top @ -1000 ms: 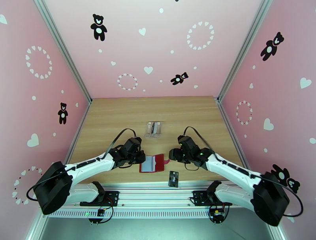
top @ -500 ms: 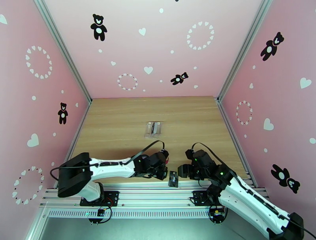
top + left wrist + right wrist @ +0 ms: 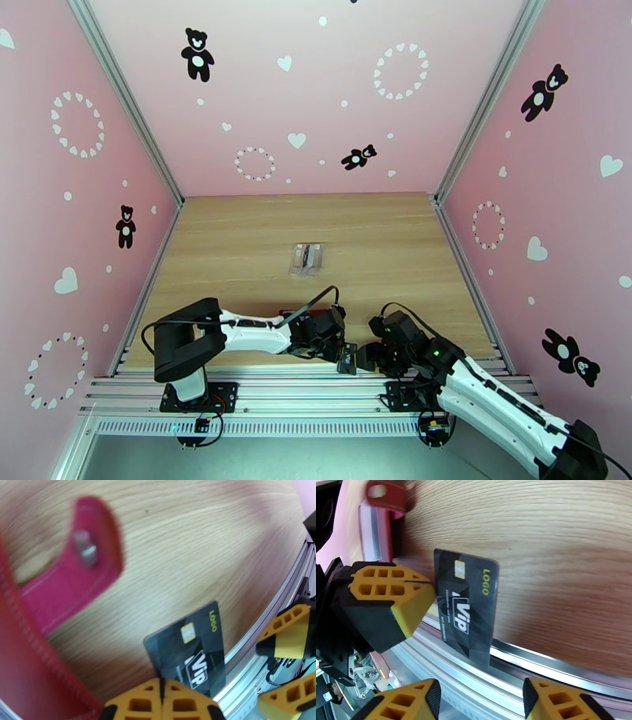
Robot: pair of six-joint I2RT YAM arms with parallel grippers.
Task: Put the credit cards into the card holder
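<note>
Wooden tabletop (image 3: pixel 237 237) is overhung at its near edge by a black VIP card (image 3: pixel 468 612). Beside it the left gripper (image 3: pixel 161 689) is clenched; the right gripper (image 3: pixel 480 695) is held parted nearby.

Pale wooden table (image 3: pixel 237 237), three things lying on it.
A clear tray (image 3: pixel 306 259) sits well back near the middle. The dark-red card holder (image 3: pixel 67 586) lies close to the near edge, and just beside it a black card (image 3: pixel 468 606) lies flat, one end jutting over the metal rail (image 3: pixel 482 693).
</note>
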